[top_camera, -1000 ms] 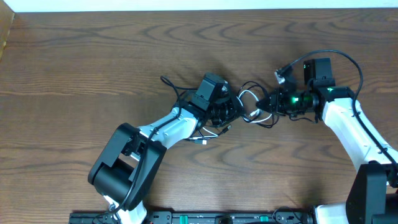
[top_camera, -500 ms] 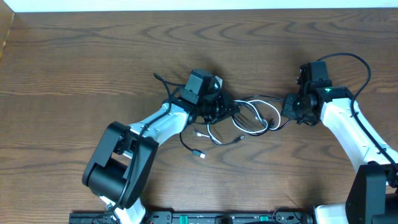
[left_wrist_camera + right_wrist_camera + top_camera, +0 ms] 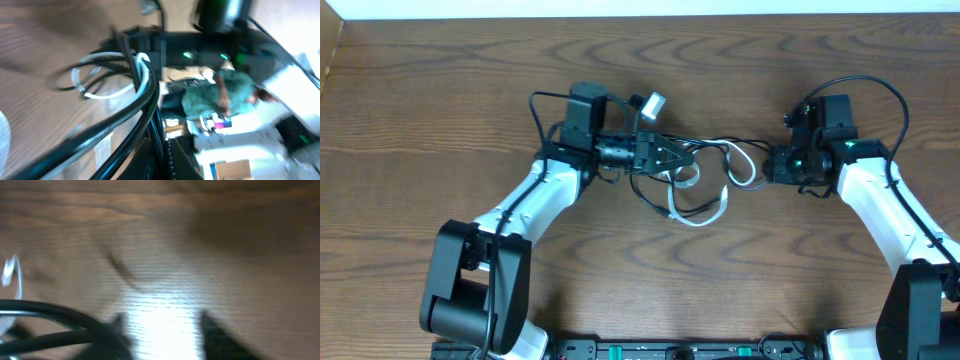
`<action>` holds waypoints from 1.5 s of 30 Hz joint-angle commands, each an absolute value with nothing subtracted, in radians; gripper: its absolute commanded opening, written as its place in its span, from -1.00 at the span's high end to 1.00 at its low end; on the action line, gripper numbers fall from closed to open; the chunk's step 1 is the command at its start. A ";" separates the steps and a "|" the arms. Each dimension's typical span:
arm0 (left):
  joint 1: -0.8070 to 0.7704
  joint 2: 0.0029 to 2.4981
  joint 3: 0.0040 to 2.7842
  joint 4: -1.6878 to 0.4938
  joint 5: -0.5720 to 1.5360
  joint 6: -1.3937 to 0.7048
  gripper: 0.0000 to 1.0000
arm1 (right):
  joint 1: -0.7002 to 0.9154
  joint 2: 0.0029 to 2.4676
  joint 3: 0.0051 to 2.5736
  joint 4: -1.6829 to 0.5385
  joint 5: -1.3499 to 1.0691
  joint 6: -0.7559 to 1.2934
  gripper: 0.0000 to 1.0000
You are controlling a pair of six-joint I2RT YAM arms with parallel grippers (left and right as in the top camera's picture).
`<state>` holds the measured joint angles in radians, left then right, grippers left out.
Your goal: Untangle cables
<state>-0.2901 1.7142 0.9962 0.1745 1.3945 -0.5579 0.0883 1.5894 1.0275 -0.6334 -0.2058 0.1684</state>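
Locate the cables [image 3: 698, 172] near the middle of the table [image 3: 440, 90], spread between the 2 grippers. The white cord [image 3: 703, 221] forms 2 loops: 1 lies below and right of the left gripper [image 3: 688, 160], 1 lies just beside the right gripper [image 3: 772, 166]. The black cord [image 3: 740, 146] runs nearly straight from 1 gripper to the other.

Note the left gripper: its fingers converge, clamped on the cables. Its wrist view shows both cords crossing close to the camera, blurred.

The right gripper is opening and grasps nothing; its wrist view is blurred.
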 commanded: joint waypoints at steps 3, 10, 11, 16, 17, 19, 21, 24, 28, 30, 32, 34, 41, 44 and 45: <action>-0.265 1.686 1.002 0.187 1.573 -0.491 0.85 | 0.085 1.590 1.055 -0.638 -0.463 0.087 -0.99; -0.265 1.686 1.002 -0.025 1.281 -0.742 0.85 | 0.086 1.473 1.137 -0.721 -0.612 0.047 -0.99; -0.265 1.686 1.002 -0.099 1.210 -0.772 0.85 | 0.086 1.448 1.141 -0.722 -0.622 0.047 -0.98; -0.265 1.686 1.002 -0.416 0.910 -0.825 0.86 | 0.091 1.364 1.142 -0.721 -0.621 0.046 -0.86; -0.265 1.686 1.002 -0.460 0.886 -0.825 0.85 | 0.099 1.361 1.142 -0.719 -0.610 0.046 -0.74; -0.265 1.686 1.002 -0.521 0.879 -0.825 0.85 | 0.136 1.375 1.139 -0.710 -0.567 0.046 -0.53; -0.265 1.685 1.002 -0.536 0.902 -0.826 0.85 | 0.169 1.395 1.135 -0.696 -0.559 0.046 -0.46; -0.265 1.684 1.002 -0.538 1.005 -0.847 0.86 | 0.218 1.436 1.135 -0.677 -0.550 0.035 -0.55; -0.265 1.673 1.011 -0.535 1.159 -0.848 0.85 | 0.268 1.489 1.135 -0.654 -0.553 0.028 -0.62; -0.265 1.657 1.014 -0.530 1.194 -0.848 0.86 | 0.290 1.509 1.135 -0.641 -0.553 0.028 -0.64; -0.265 1.625 1.014 -0.530 1.206 -0.848 0.85 | 0.316 1.525 1.135 -0.620 -0.553 0.028 -0.64; -0.265 1.585 1.014 -0.529 1.205 -0.847 0.85 | 0.337 1.532 1.135 -0.601 -0.553 0.028 -0.63; -0.265 1.426 1.014 -0.425 1.198 -0.797 0.85 | 0.389 1.539 1.135 -0.556 -0.570 0.028 -0.61; -0.265 1.368 1.014 -0.347 1.186 -0.785 0.85 | 0.394 1.539 1.135 -0.533 -0.636 0.028 -0.61; -0.265 1.357 1.014 -0.327 1.187 -0.782 0.85 | 0.394 1.539 1.135 -0.523 -0.661 0.028 -0.61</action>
